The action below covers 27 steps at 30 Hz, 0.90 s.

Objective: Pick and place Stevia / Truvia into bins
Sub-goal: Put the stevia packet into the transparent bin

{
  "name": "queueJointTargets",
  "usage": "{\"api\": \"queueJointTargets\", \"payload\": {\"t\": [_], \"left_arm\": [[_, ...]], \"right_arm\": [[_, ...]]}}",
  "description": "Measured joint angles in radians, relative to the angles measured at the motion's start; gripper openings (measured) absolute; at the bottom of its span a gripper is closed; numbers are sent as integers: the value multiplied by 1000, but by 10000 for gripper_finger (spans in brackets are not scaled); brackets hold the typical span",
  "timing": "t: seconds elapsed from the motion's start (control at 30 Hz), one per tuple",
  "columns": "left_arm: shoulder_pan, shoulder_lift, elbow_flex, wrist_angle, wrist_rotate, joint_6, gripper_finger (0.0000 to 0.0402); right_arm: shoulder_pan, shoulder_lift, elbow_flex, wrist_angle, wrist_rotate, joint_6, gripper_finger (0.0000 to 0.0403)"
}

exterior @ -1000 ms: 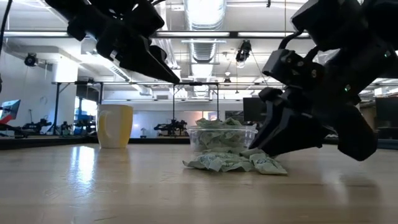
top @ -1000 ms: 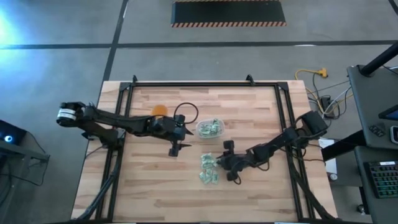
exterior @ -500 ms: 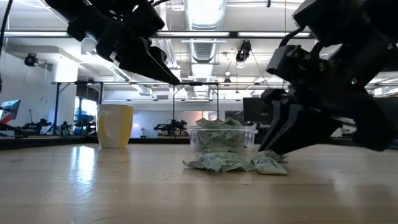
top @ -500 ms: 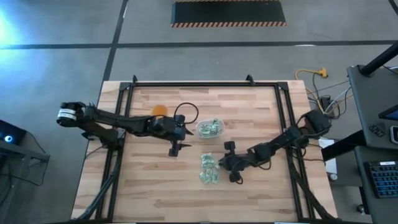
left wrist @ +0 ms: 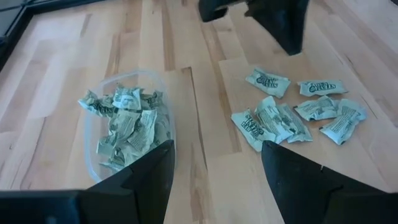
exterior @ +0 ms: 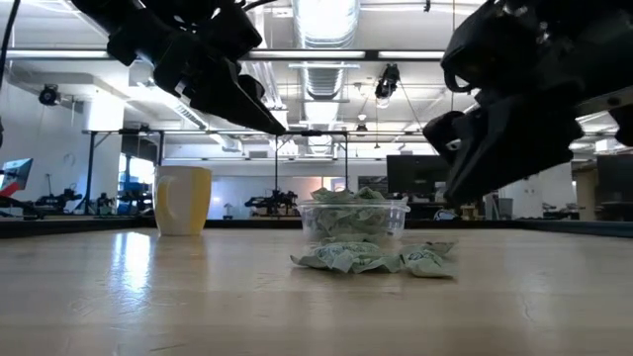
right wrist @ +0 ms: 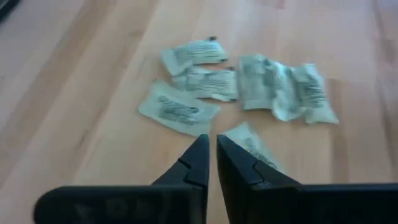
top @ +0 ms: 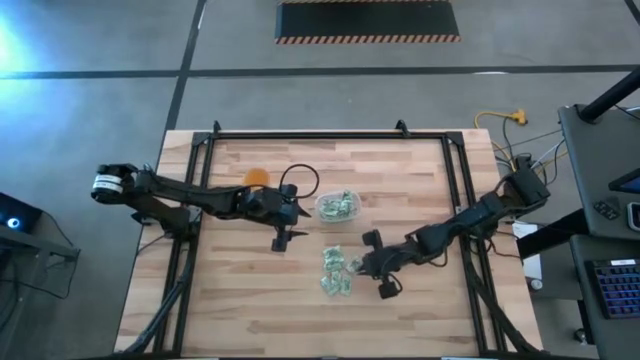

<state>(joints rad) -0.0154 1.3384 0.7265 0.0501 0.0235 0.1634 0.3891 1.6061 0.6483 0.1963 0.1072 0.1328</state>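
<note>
Several green-and-white Stevia packets (top: 335,272) lie flat in a loose pile on the wood table, also seen in the low view (exterior: 376,259) and both wrist views (left wrist: 292,112) (right wrist: 249,84). The clear tub (top: 338,207) (exterior: 353,220) (left wrist: 127,127) stands beyond the pile, full of crumpled packets. My right gripper (top: 358,265) (right wrist: 211,144) hangs shut above the pile's right side (exterior: 455,193), with no packet showing between its tips. My left gripper (top: 282,238) (left wrist: 214,152) waits open, raised to the left of the tub.
An orange-yellow mug (top: 257,177) (exterior: 183,200) stands on the table left of the tub, behind the left arm. A black cable loop (top: 300,180) sits on the left wrist. A black frame (top: 320,135) borders the table. Bare wood lies toward the near edge.
My right gripper has risen from the table at the right side of the packet pile and drawn back slightly toward the near edge. The pile stays on the table much as it lay.
</note>
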Motion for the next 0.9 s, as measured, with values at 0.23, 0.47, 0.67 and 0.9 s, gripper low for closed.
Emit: {"api": "queueJointTargets", "payload": {"t": [0.23, 0.47, 0.67, 0.9], "left_arm": [[-1, 0, 0, 1, 0, 0, 224], [-1, 0, 0, 1, 0, 0, 224], [0, 0, 0, 1, 0, 0, 224], [0, 0, 0, 1, 0, 0, 224]], "right_arm": [[-11, 58, 0, 31, 4, -24, 91], [-27, 113, 0, 67, 4, -38, 149], [-32, 117, 0, 68, 49, -32, 149], [-34, 117, -1, 64, 49, -33, 100]]}}
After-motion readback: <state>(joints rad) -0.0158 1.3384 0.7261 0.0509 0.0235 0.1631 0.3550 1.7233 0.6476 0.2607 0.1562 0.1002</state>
